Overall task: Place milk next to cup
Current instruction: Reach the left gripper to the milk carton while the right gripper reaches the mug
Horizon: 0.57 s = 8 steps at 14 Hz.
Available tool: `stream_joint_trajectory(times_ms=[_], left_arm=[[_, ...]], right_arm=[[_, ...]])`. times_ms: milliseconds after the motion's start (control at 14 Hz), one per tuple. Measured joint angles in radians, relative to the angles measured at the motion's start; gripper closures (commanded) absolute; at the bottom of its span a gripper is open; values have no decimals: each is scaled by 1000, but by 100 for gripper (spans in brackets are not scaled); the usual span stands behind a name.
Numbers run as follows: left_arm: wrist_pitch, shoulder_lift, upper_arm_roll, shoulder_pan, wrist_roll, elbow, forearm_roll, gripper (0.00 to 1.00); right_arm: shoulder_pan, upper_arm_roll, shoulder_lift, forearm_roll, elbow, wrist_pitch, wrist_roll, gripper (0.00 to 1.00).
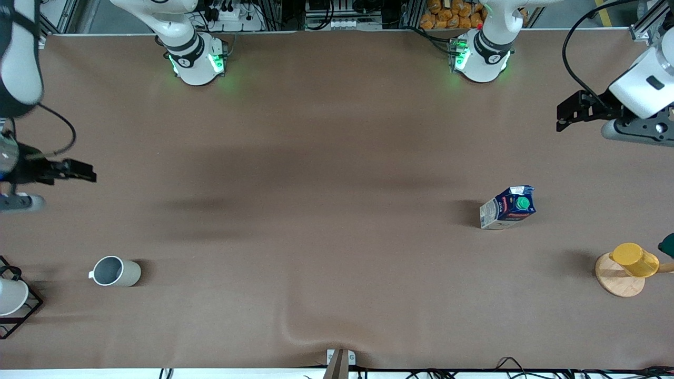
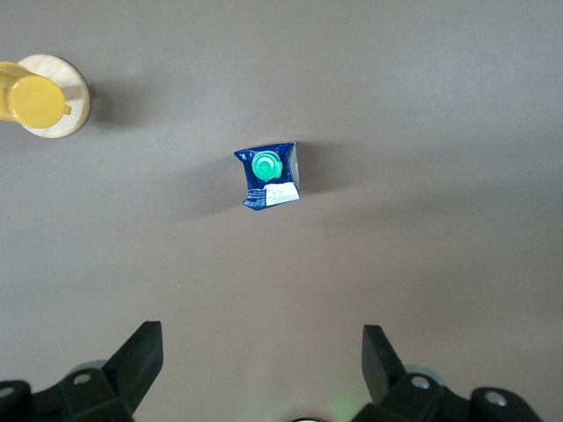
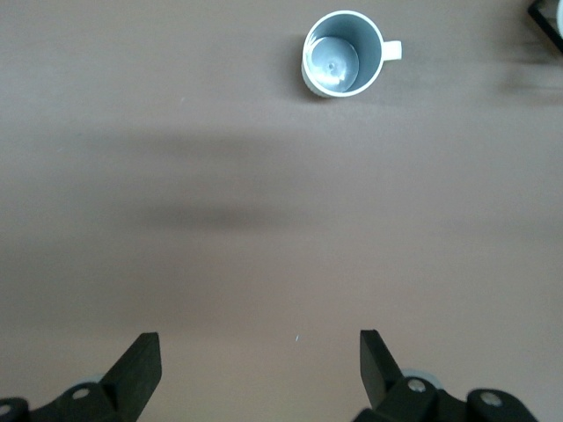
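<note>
The milk (image 1: pixel 508 207) is standing upright on the brown table (image 1: pixel 326 210) toward the left arm's end, well apart from the cup (image 1: pixel 115 271), which is sitting upright toward the right arm's end, nearer the front camera. The left gripper (image 1: pixel 571 113) is hanging over bare table at its arm's end, fingers (image 2: pixel 136 360) spread wide and holding nothing. The right gripper (image 1: pixel 73 171) is hovering over the table at its own end, fingers (image 3: pixel 132 369) likewise wide and empty. A yellow cup (image 1: pixel 634 259) is hanging on a wooden mug stand near the milk
</note>
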Motion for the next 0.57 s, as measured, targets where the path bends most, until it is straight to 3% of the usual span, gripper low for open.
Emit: stream_joint_trajectory(times_ms=[571], left_arm=[[143,136,3,34,-40,-49,-67,0]], right_arm=[[-131,-10,269,-4,27,469,-278,0]])
